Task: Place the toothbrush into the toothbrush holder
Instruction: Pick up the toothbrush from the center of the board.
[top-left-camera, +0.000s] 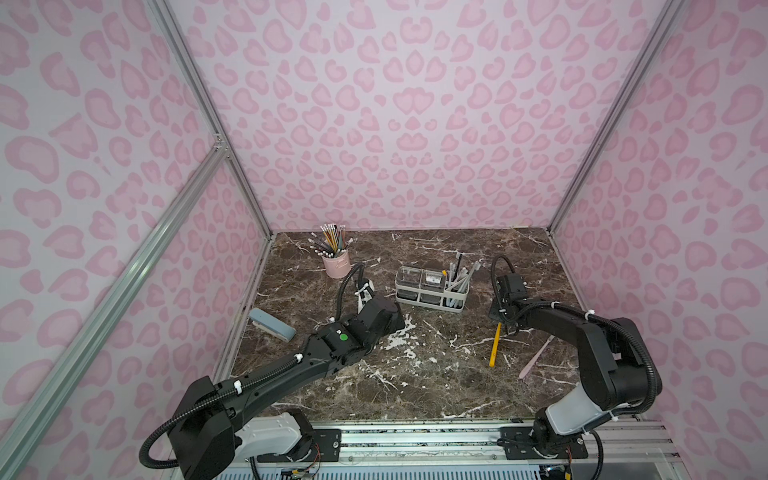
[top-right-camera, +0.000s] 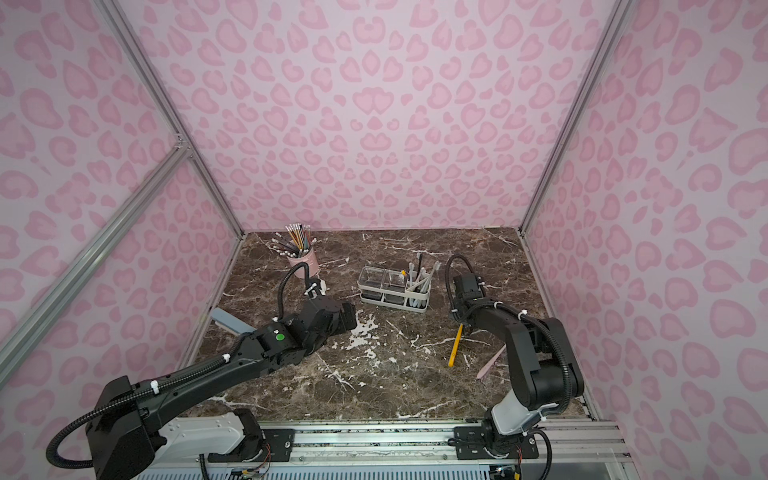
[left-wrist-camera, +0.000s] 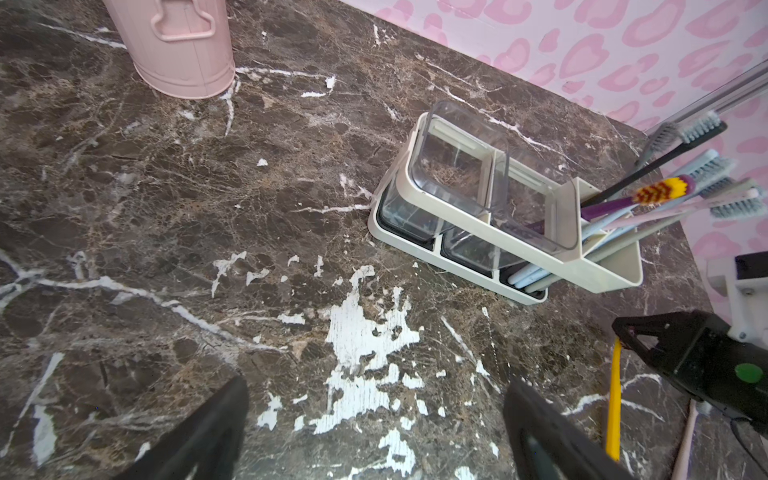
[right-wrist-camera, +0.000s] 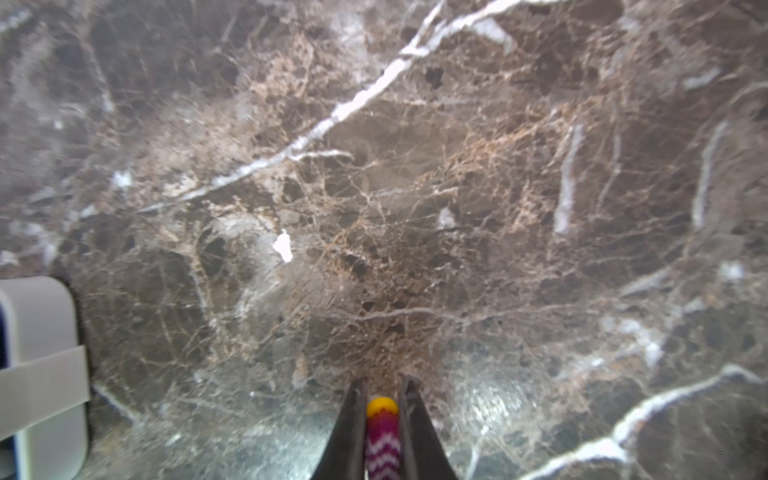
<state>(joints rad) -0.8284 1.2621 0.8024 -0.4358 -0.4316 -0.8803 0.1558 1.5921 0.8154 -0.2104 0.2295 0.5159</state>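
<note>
The right arm's fingers (right-wrist-camera: 409, 415) are closed narrowly on the head end of a toothbrush with a yellow plastic handle (top-left-camera: 494, 345). In the right wrist view its yellow tip and magenta-and-white zigzag bristles (right-wrist-camera: 382, 436) sit pinched between the two dark fingers. From that grip the handle runs back over the dark brown marble-patterned surface (top-left-camera: 415, 374) toward the front edge. Whether it is lifted or resting cannot be told.

The toothbrush is outside the white rectangular plastic toothbrush holder (top-left-camera: 455, 302), which stands near it, farther back and toward the left arm's side. The holder carries two clear square boxes (left-wrist-camera: 453, 166) side by side. Its divided compartment at the end nearer the right arm holds several upright brushes, among them a black-handled one (left-wrist-camera: 648, 164) and a purple-handled one with red-and-yellow bristles (left-wrist-camera: 660, 193).

The left arm's fingers (left-wrist-camera: 540, 440) are spread wide and hold nothing, above bare surface in front of the holder.

A pale pink toothbrush (top-left-camera: 536, 357) lies flat beside the yellow one, partly under the right arm. A round pink cup full of pencils (top-left-camera: 336, 264) stands near the back left corner. A grey-blue oblong item (top-left-camera: 272, 324) lies by the left wall.
</note>
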